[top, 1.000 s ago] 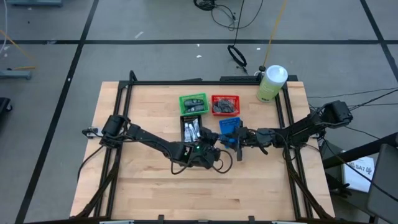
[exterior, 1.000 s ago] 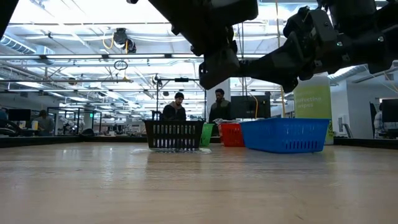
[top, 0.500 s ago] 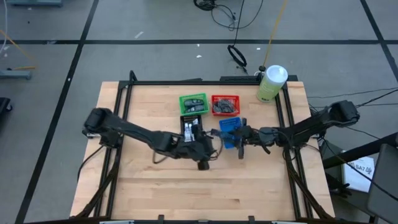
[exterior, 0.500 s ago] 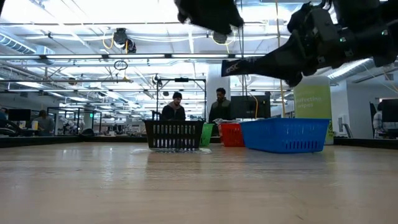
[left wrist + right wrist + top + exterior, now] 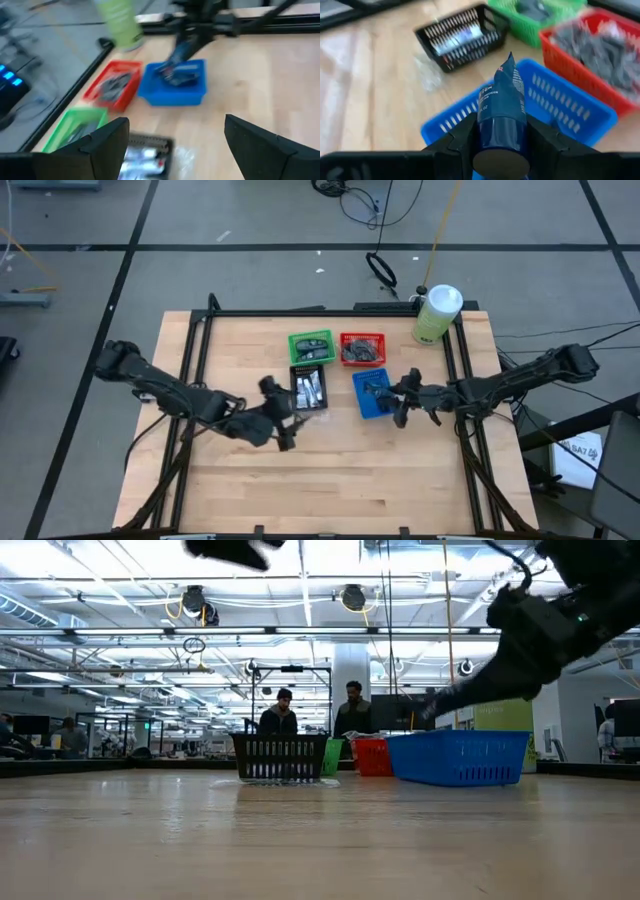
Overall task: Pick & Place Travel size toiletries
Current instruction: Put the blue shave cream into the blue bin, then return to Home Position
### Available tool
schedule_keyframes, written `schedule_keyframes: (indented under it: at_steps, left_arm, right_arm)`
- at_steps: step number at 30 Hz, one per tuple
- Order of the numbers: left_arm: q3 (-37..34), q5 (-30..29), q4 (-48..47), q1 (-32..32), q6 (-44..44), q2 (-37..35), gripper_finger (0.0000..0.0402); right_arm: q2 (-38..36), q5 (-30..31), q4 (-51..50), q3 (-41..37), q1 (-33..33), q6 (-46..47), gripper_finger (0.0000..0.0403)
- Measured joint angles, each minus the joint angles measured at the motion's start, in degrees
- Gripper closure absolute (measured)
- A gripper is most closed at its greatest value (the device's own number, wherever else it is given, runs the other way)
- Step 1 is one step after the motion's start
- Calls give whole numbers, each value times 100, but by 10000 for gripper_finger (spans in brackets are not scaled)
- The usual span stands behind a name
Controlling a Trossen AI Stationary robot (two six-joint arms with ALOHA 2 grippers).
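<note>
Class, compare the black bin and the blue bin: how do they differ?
The black bin is dark and holds silver-white tubes; the blue bin is bright blue and holds dark packets. The right pincer holds a navy tube over the blue bin; nothing hangs over the black one. Both are slatted plastic.

You can make out "OZ", "PRECISION" and a word ending "ER" on the navy tube [image 5: 502,117]; the green sign [image 5: 503,712] lettering is too small to read.
</note>
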Motion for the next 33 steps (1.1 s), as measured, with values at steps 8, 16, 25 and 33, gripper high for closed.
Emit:
schedule_keyframes:
  at_steps: [8,16,25,33]
  left_arm:
    - [-1462,-693,886,-267,-1074,-764,107]
    - [-1625,-638,1146,-285,-1159,-802,116]
    - [-1625,-627,1415,-455,-680,-822,120]
    - [-1631,-717,1228,-982,80,-1377,130]
  right_arm:
    - [377,463,-382,0,-12,462,282]
    - [1102,429,402,2,-14,331,238]
    - [1311,401,1260,0,1,83,111]
    - [170,-798,1360,2,2,-650,75]
